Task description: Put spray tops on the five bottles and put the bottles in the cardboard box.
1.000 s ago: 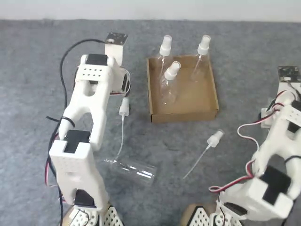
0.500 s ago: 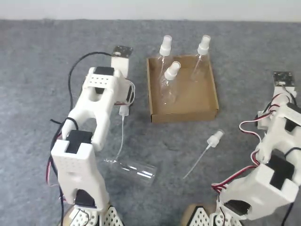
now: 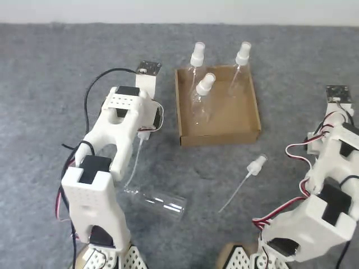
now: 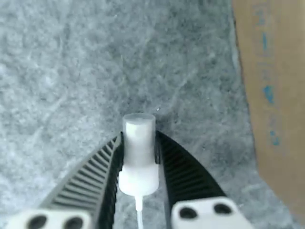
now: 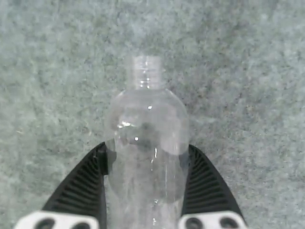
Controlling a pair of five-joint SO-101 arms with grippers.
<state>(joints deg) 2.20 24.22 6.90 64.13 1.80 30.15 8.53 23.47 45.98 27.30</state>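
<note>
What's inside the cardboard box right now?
The cardboard box holds three standing bottles with spray tops: near bottle, far bottle, third bottle. Its front wall hides the floor just behind it.

This looks like a robotics lab or hobby workshop bench. Rough grey felt-like matting (image 3: 39,67) covers the whole table up to a plain pale wall strip (image 3: 179,10) at 12 o'clock. Two white printed-plastic arms, the left arm (image 3: 106,145) at 7 o'clock and the right arm (image 3: 331,185) at 4 o'clock, trail bare looped servo wiring (image 3: 289,148). A shallow brown cardboard box (image 3: 221,136) sits towards 1 o'clock as a staged prop.
</note>
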